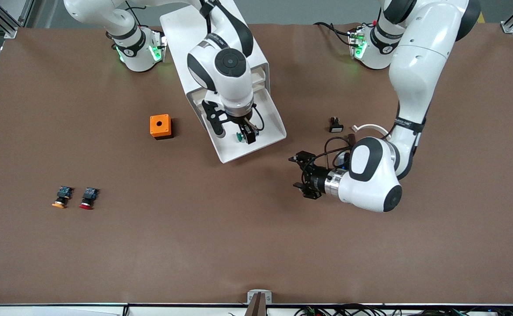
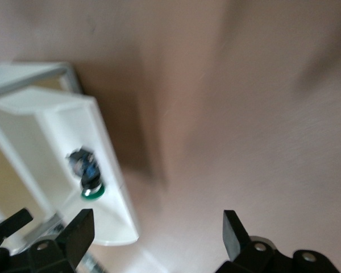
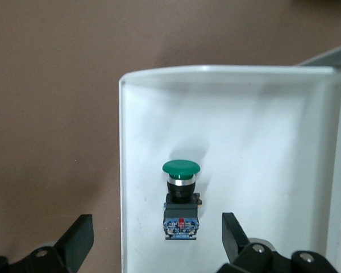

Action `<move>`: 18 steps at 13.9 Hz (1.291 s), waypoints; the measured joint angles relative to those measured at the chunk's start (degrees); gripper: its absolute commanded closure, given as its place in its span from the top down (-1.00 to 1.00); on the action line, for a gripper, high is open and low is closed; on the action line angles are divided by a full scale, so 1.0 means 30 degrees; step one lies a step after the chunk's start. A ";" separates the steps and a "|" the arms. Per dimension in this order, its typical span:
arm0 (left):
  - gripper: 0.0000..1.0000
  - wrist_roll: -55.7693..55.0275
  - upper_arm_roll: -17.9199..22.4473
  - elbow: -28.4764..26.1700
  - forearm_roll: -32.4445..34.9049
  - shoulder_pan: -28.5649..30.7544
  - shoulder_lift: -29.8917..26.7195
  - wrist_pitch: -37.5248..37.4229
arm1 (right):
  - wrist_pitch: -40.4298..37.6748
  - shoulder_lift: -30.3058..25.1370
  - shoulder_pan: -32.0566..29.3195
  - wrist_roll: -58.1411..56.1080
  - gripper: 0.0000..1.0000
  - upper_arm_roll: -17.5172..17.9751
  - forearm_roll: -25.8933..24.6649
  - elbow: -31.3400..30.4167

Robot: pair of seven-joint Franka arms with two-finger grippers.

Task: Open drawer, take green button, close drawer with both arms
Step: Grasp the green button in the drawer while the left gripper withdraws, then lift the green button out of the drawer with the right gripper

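nearest the front camera, an orange-capped button [image 1: 60, 197] and a red-capped button [image 1: 88, 198] lie side by side on the tabletop [image 1: 195, 245], toward the right arm's end; neither is the one wanted. farther off, the left tool [image 1: 302, 174] hovers over bare tabletop just off the drawer's front corner, fingers spread wide and holding nothing; this arm is moving. farther still, the drawer [image 1: 268, 139] is pulled well out of the white cabinet [image 1: 181, 35], so the opening step looks done and taking the button is the step in hand. the green button [image 3: 181, 199] lies on its side on the drawer floor, close to the front wall. the right tool [image 1: 245, 134] hangs right over it, fingers spread to either side and not yet pinching it. an orange box [image 1: 160, 126] sits beside the drawer. next, i judge, the right tool must sink straight down, close across the black body, and lift clear before the drawer is shut.
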 measured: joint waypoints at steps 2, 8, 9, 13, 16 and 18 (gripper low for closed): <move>0.99 0.0026 -0.0084 0.0183 0.1684 -0.0007 -0.0520 0.0016 | 0.0310 0.0432 0.0192 0.0836 0.99 -0.0007 -0.0016 0.0000; 0.98 0.4197 0.0035 0.0664 0.3527 0.0803 -0.3130 -0.0142 | 0.0722 0.1320 0.0418 0.1507 0.99 -0.0014 -0.0022 0.0007; 0.99 0.5311 0.0036 0.0656 0.3766 0.0834 -0.3444 -0.0211 | 0.0903 0.1447 0.0439 0.1568 0.99 -0.0014 -0.0022 0.0005; 0.98 0.8819 -0.0099 0.0642 0.5600 0.0780 -0.4099 -0.0224 | 0.1393 0.2244 0.0704 0.1797 0.99 -0.0014 -0.0022 0.0103; 0.99 1.1255 -0.0063 0.0628 0.6287 0.0795 -0.4566 -0.0247 | 0.1424 0.2723 0.0979 0.1809 0.95 -0.0012 -0.0022 0.0324; 0.99 1.3091 -0.0001 0.0618 0.6557 0.1013 -0.4714 -0.0457 | 0.1424 0.2885 0.1059 0.1809 0.92 -0.0013 -0.0022 0.0359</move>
